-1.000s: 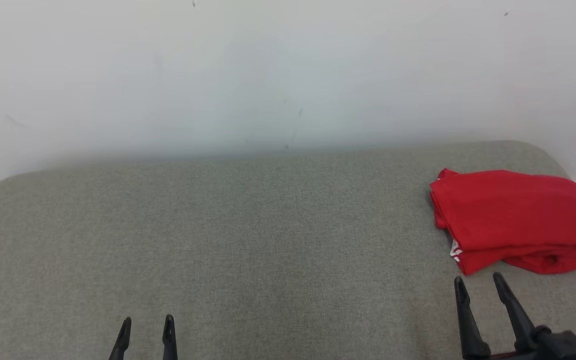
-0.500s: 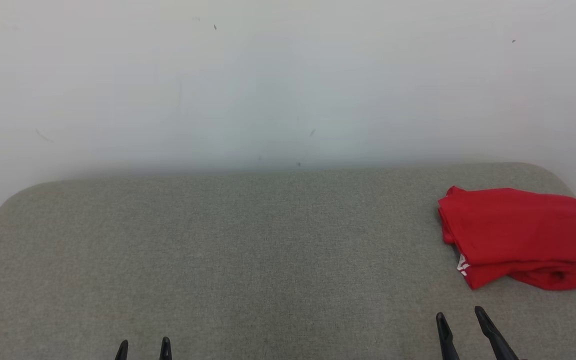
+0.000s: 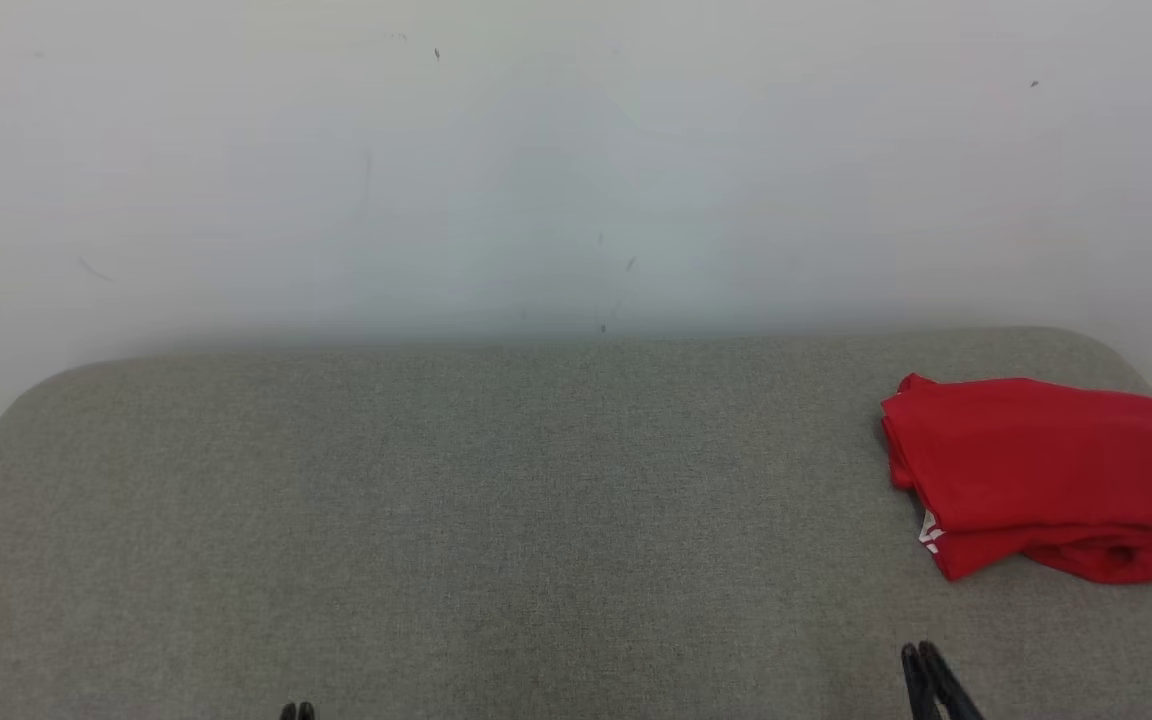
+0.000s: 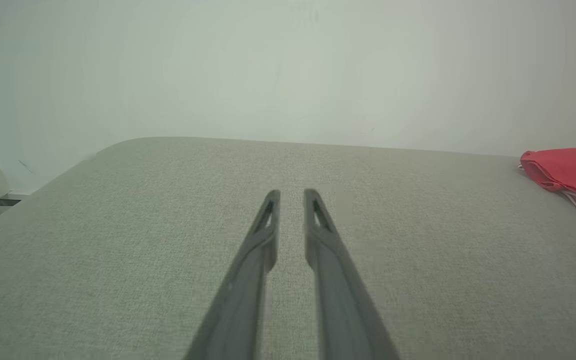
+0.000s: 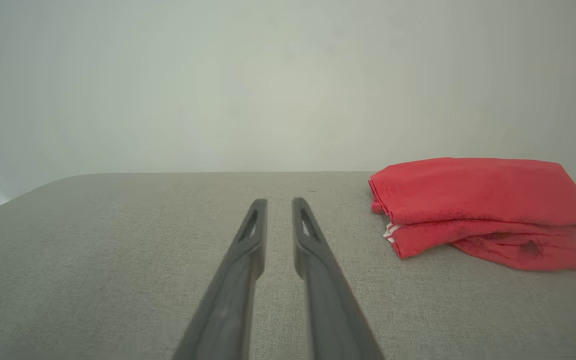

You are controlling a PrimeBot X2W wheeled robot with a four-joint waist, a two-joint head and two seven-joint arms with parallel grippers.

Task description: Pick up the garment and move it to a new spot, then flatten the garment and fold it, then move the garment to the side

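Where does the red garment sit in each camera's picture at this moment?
Head view: red garment at the right edge, below mid-height.
Left wrist view: red garment cut off by the right edge, mid-height.
Right wrist view: red garment right of centre, whole.
Shared landmark: far edge of the grey cushion against the white wall.

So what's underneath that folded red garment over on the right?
The red garment lies on the grey padded surface, visible beside it. White trim peeks between its folded layers. Anything directly beneath is covered.
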